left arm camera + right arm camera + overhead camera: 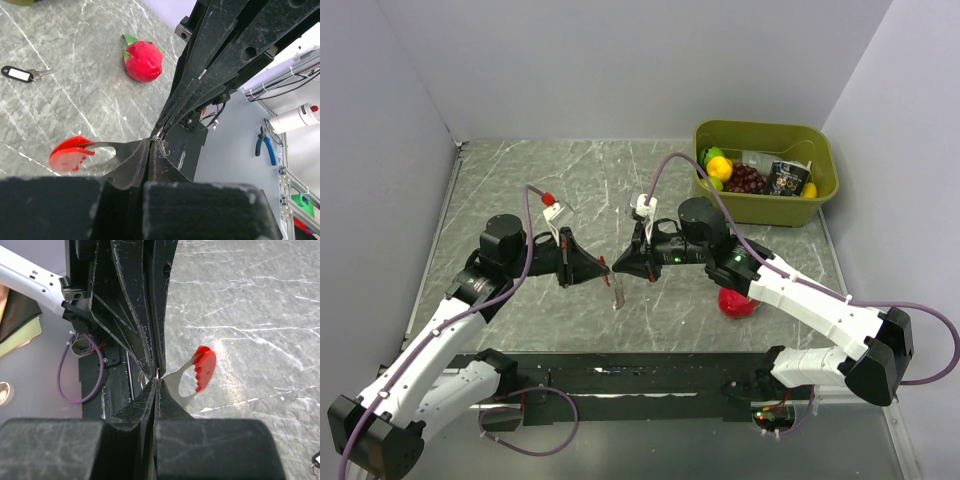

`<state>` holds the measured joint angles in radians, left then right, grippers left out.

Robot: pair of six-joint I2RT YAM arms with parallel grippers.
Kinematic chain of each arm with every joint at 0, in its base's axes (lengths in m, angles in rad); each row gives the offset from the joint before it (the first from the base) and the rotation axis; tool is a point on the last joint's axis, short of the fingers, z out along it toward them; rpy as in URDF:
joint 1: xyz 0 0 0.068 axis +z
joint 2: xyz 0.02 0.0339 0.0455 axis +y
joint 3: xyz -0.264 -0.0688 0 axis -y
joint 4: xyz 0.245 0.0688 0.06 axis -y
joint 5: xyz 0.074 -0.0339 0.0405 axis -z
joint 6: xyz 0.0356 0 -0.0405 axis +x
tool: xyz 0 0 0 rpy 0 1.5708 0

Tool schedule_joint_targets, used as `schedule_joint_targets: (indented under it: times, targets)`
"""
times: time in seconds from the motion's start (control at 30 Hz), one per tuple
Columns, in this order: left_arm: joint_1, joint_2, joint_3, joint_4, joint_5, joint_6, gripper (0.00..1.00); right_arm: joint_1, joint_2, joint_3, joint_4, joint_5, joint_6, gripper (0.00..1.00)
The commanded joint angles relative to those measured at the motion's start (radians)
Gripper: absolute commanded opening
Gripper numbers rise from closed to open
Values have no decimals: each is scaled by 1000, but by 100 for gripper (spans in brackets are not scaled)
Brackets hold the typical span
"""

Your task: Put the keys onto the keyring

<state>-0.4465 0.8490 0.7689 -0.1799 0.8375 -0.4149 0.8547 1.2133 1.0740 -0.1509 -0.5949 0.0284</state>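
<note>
- Your left gripper (149, 150) has its fingers pressed together on the silver part of the tool (70, 152), which hangs above the grey marbled table (75, 115) with the red head sticking out sideways.
- Your right gripper (156, 382) is closed as well and meets the left tip to tip at that same spot. It grips the tool too.
- The keyring (16, 74), a dark oval with a pale centre, lies on the table well apart from both grippers, with a small silver key (44, 73) at its end.
- A red dragon fruit (143, 60) lies on the table.
</note>
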Motion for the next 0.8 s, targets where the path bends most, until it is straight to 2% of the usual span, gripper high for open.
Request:
schedule_joint_targets:
  times: [0.0, 0.2, 0.3, 0.33, 0.37, 0.4, 0.47, 0.5, 0.6, 0.7, 0.77]
  targets:
    - [0, -10, -8, 115, -14, -53, 1, 1, -38, 34, 63, -26, 25, 0]
    - [0, -57, -82, 292, -8, -163, 1, -2, -38, 23, 116, -39, 74, 0]
    - [0, -67, -94, 310, -8, -182, 1, -5, -28, 27, 119, -48, 79, 0]
    - [-1, -68, -98, 321, -11, -185, 1, -5, -26, 29, 117, -40, 85, 3]
    - [-1, -74, -100, 324, -15, -189, 1, -8, -28, 30, 113, -36, 88, 10]
    - [-1, -79, -103, 332, -21, -193, 1, -11, -31, 30, 117, -33, 94, 28]
    - [-1, -96, -117, 359, -35, -206, 1, -37, -55, 6, 134, -7, 134, 49]
    - [-1, -102, -123, 371, -40, -212, 1, -49, -70, -11, 177, 10, 155, 63]
    - [-1, -126, -151, 422, -54, -234, 1, -114, -145, -95, 282, 55, 246, 83]
    - [-1, -149, -166, 447, -67, -242, 1, -170, -225, -183, 375, 37, 324, 93]
    - [-1, -163, -172, 454, -72, -245, 1, -186, -251, -200, 421, 3, 349, 95]
